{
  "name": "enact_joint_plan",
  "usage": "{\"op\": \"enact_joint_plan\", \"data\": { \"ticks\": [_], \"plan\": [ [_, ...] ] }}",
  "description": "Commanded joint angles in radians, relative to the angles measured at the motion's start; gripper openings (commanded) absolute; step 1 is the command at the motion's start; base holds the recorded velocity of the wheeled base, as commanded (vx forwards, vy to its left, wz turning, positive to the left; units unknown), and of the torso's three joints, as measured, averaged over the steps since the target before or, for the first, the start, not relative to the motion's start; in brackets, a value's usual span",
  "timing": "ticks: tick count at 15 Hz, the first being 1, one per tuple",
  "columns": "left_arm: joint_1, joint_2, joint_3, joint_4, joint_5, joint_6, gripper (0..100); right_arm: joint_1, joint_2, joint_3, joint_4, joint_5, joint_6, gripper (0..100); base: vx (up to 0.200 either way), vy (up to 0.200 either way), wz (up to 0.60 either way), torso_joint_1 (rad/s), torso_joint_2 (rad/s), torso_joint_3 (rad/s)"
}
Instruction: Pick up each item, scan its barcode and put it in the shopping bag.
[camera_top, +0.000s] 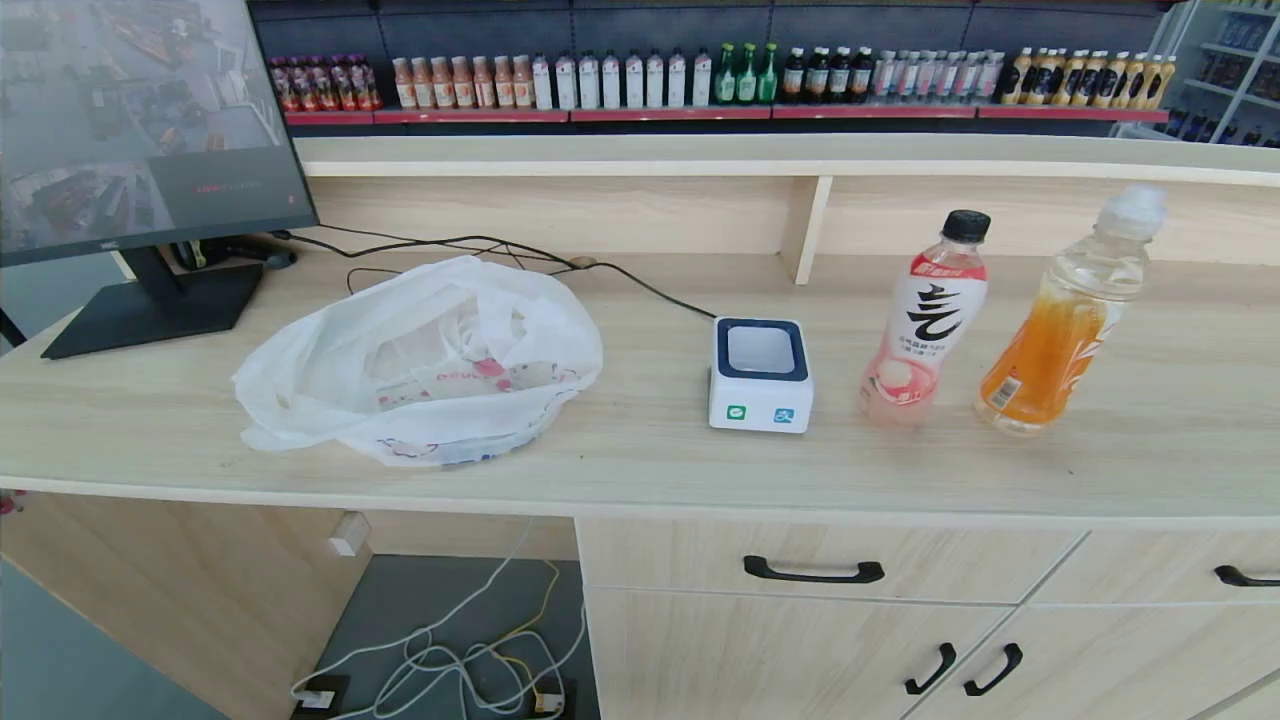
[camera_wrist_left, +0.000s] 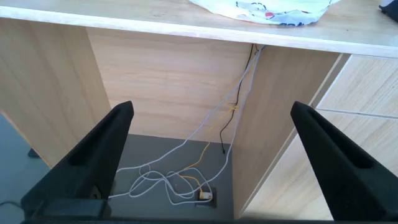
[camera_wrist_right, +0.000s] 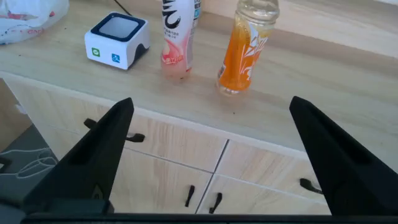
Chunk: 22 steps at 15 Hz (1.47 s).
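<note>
A white plastic shopping bag (camera_top: 420, 365) lies on the wooden counter (camera_top: 640, 470), left of a small white barcode scanner (camera_top: 760, 375). Right of the scanner stand a pink drink bottle (camera_top: 925, 320) with a black cap and an orange drink bottle (camera_top: 1065, 320) with a white cap, both upright. My left gripper (camera_wrist_left: 211, 118) is open and holds nothing; it sits in front of the counter edge, facing the open bay under the bag (camera_wrist_left: 273, 9). My right gripper (camera_wrist_right: 211, 109) is open too, in front of the drawers, short of the scanner (camera_wrist_right: 117, 40), pink bottle (camera_wrist_right: 177, 37) and orange bottle (camera_wrist_right: 245, 53).
A monitor (camera_top: 130, 130) stands at the counter's back left, with a black cable (camera_top: 480, 245) running to the scanner. A raised ledge with a divider (camera_top: 805, 225) backs the counter. Drawers with black handles (camera_top: 812, 572) sit below. Loose cables (camera_wrist_left: 180, 180) lie on the floor.
</note>
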Motion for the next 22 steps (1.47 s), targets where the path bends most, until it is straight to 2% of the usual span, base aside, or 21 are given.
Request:
{"op": "enact_joint_plan", "data": {
  "ticks": [1, 3, 5, 7, 9, 12, 13, 17, 18, 20, 22],
  "plan": [
    [0.0, 0.0, 0.0, 0.0, 0.0, 0.0, 100, 0.046, 0.237, -0.09, -0.034, 0.004, -0.006, 100, 0.0, 0.0, 0.0, 0.0, 0.0, 0.0],
    [0.0, 0.0, 0.0, 0.0, 0.002, 0.0, 100, 0.097, 0.369, -0.134, -0.149, 0.006, -0.006, 100, 0.0, 0.0, 0.0, 0.0, 0.0, 0.0],
    [0.0, 0.0, 0.0, 0.0, 0.0, 0.0, 100, 0.14, 0.518, -0.157, -0.344, 0.006, 0.015, 100, 0.0, 0.0, 0.0, 0.0, 0.0, 0.0],
    [0.0, 0.0, 0.0, 0.0, 0.0, 0.0, 100, 0.155, 0.648, -0.174, -0.488, 0.004, 0.037, 100, 0.0, 0.0, 0.0, 0.0, 0.0, 0.0],
    [0.0, 0.0, 0.0, 0.0, 0.0, 0.0, 100, 0.147, 0.737, -0.179, -0.559, 0.002, 0.06, 100, 0.0, 0.0, 0.0, 0.0, 0.0, 0.0],
    [0.0, 0.0, 0.0, 0.0, 0.0, 0.0, 100, 0.147, 0.831, -0.258, -0.588, -0.001, 0.075, 100, 0.0, 0.0, 0.0, 0.0, 0.0, 0.0],
    [0.0, 0.0, 0.0, 0.0, 0.0, 0.0, 100, 0.152, 0.903, -0.364, -0.588, -0.036, 0.077, 100, 0.0, 0.0, 0.0, 0.0, 0.0, 0.0],
    [0.0, 0.0, 0.0, 0.0, 0.0, 0.0, 100, 0.209, 0.973, -0.498, -0.588, -0.102, 0.11, 100, 0.0, 0.0, 0.0, 0.0, 0.0, 0.0],
    [0.0, 0.0, 0.0, 0.0, 0.002, 0.0, 100, 0.239, 1.0, -0.545, -0.588, -0.146, 0.129, 100, 0.0, 0.0, 0.0, 0.0, 0.0, 0.0],
    [0.0, 0.0, 0.0, 0.0, 0.0, 0.0, 100, 0.247, 1.027, -0.562, -0.597, -0.175, 0.138, 100, 0.0, 0.0, 0.0, 0.0, 0.0, 0.0],
    [0.0, 0.0, 0.0, 0.0, 0.0, 0.0, 100, 0.246, 1.064, -0.559, -0.672, -0.179, 0.138, 100, 0.0, 0.0, 0.0, 0.0, 0.0, 0.0]
  ]
}}
